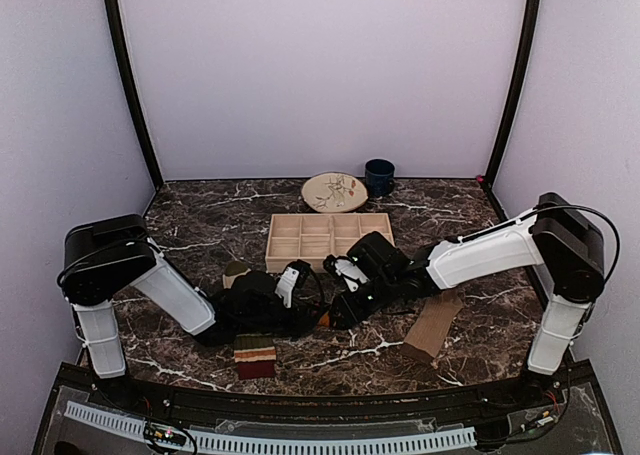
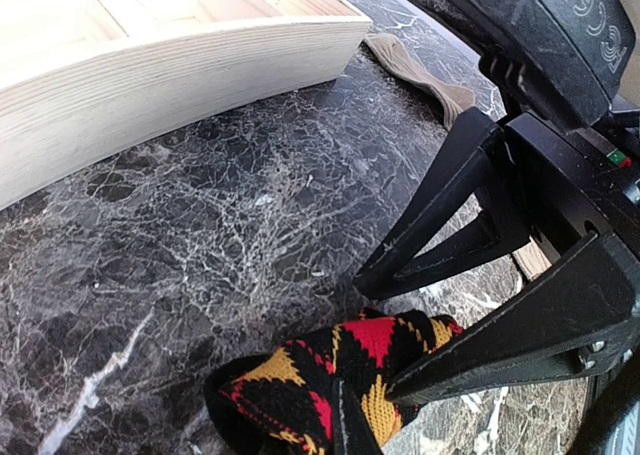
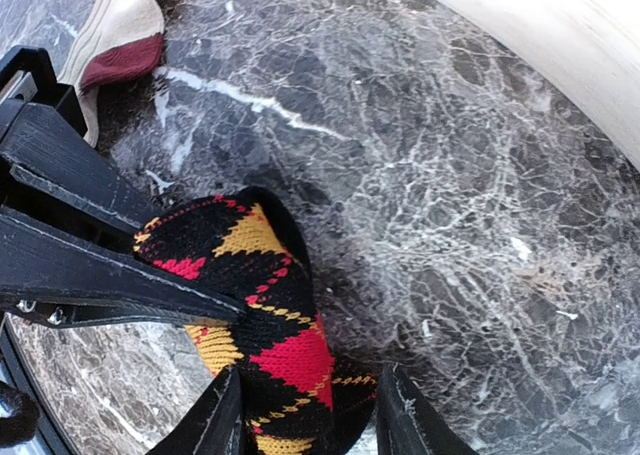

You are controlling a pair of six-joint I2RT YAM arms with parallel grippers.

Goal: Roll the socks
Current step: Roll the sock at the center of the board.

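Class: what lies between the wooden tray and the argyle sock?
Only bare marble tabletop, shown in the left wrist view between the wooden tray and the argyle sock.

Table [image 2: 180, 235]: dark marble-look slab, polished, white-veined | tray [image 2: 150, 65]: pale bare wood, layered edge grain, matt | argyle sock [image 3: 270, 305]: coarse knit cloth, matt | striped sock [image 3: 125, 20]: fine-knit cloth, matt | tan sock [image 2: 420, 75]: ribbed cloth | left gripper [image 2: 376, 337] fingers [image 2: 520, 340]: black plastic, smooth, matt
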